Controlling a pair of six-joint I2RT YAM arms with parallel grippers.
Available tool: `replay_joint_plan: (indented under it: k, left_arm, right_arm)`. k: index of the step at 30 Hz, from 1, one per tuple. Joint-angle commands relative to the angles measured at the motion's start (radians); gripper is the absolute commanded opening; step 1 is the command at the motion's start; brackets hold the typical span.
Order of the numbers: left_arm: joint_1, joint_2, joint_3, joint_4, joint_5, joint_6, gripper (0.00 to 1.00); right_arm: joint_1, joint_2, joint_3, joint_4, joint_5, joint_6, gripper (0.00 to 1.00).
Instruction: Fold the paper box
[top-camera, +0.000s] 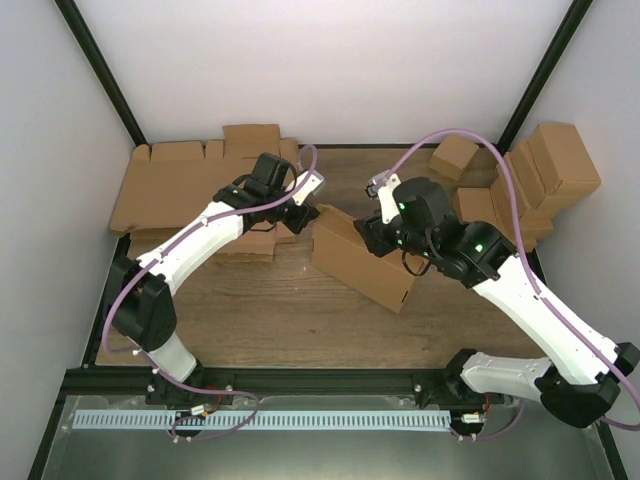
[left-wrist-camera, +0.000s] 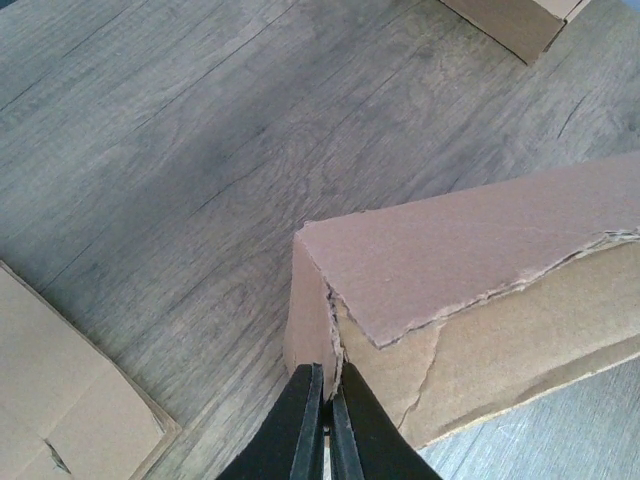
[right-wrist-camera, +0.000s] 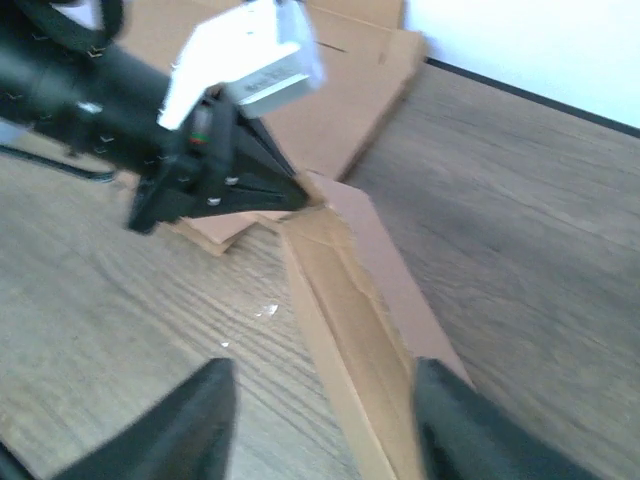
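left tool (left-wrist-camera: 326, 378) pinches paper box (left-wrist-camera: 470, 250) corner | right tool (right-wrist-camera: 325, 375) spread | top view shows both

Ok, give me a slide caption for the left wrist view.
Left gripper pinching a corner of the box on the wooden table.

One paper box (top-camera: 362, 258), two claws (left-wrist-camera: 326, 398) (right-wrist-camera: 325, 372)

The left arm (top-camera: 200, 235) and right arm (top-camera: 540, 310) are white shells with black joints, each trailing a lilac cable (top-camera: 440, 135). Green lights (top-camera: 403, 207) glow on the right one; the left gripper (left-wrist-camera: 330, 372) has black tapered fingers (left-wrist-camera: 295, 440).
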Motion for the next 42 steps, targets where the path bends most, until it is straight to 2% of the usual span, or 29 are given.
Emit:
replay_joint_plan:
  k: [1, 4, 5, 15, 31, 42]
  left_arm:
    - [-0.007, -0.034, -0.007, -0.006, -0.004, -0.002, 0.05]
    - [-0.009, -0.039, -0.008, -0.006, -0.004, -0.003, 0.05]
    - [-0.009, -0.039, -0.008, -0.007, -0.005, -0.004, 0.05]
    - [-0.011, -0.044, -0.013, -0.010, -0.009, -0.001, 0.05]
    - [-0.012, -0.029, 0.027, -0.070, -0.007, -0.022, 0.05]
    - [-0.014, 0.023, 0.146, -0.227, -0.021, -0.101, 0.05]
  right_arm:
    - [0.006, -0.014, 0.024, 0.005, -0.179, -0.040, 0.35]
    - [0.006, -0.013, -0.061, 0.027, -0.146, -0.030, 0.04]
    - [0.006, -0.013, -0.098, 0.049, -0.129, -0.023, 0.01]
    - [0.006, -0.057, -0.361, 0.296, 0.088, 0.045, 0.01]
    - [0.029, -0.007, -0.451, 0.284, 0.156, 0.067, 0.01]
    - [0.049, 0.020, -0.472, 0.295, 0.162, 0.078, 0.01]
